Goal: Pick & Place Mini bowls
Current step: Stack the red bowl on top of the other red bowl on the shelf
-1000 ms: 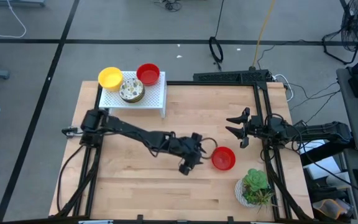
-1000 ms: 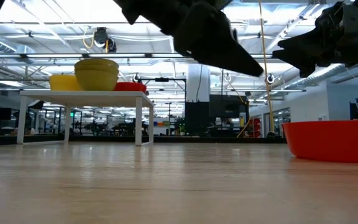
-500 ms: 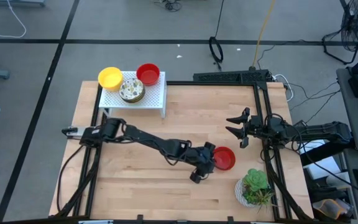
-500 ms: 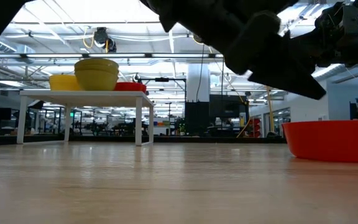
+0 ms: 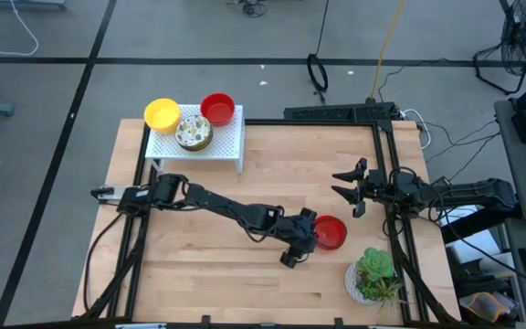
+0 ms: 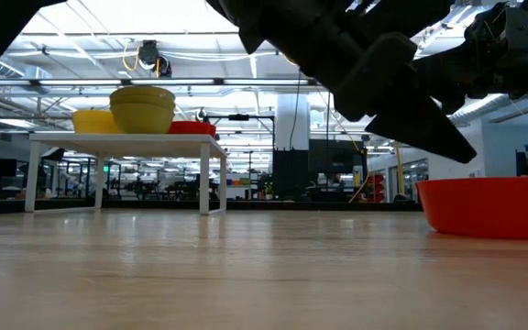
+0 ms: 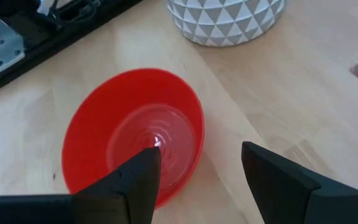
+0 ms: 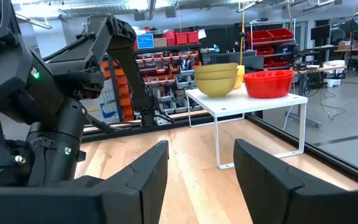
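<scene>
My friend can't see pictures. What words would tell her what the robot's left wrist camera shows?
A red mini bowl sits upright and empty on the wooden table, with the left hand open just above it, one dark finger over the bowl's rim and the other beside it. Behind the bowl stands a white pot with a grey triangle pattern.

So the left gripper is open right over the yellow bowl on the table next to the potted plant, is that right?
Not quite: the bowl under the open left gripper is red, not yellow, as the left wrist view shows. It does sit on the table beside the potted plant. The yellow bowl is up on the white rack.
</scene>
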{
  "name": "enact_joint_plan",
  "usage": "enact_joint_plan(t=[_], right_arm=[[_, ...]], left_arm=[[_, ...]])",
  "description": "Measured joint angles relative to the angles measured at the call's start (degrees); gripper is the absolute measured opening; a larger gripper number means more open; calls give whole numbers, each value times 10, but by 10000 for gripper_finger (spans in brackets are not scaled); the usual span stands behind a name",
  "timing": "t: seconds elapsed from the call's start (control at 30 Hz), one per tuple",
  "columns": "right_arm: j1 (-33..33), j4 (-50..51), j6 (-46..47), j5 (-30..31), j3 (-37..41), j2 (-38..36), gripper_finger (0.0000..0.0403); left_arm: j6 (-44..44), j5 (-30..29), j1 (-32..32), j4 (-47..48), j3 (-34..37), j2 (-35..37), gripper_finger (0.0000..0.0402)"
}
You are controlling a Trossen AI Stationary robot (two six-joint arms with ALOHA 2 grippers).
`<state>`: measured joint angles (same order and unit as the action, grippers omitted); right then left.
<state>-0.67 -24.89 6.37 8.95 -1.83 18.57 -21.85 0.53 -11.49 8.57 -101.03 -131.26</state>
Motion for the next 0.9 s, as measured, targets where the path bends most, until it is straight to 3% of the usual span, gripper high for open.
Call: enact_joint_plan(t=[0.17, 0.37, 0.6, 0.9], right_arm=[[0, -1, 0, 0, 0, 0, 169], [0, 1, 0, 0, 0, 1, 169], [0, -9, 0, 0, 0, 1, 169], [0, -127, 42, 0, 0, 8, 169]], left_arm=[[1, -32, -7, 41, 1, 30, 227], [43, -77, -25, 178, 0, 104, 227], [169, -86, -33, 377, 0, 196, 227], [341, -136, -43, 622, 7, 271, 227]])
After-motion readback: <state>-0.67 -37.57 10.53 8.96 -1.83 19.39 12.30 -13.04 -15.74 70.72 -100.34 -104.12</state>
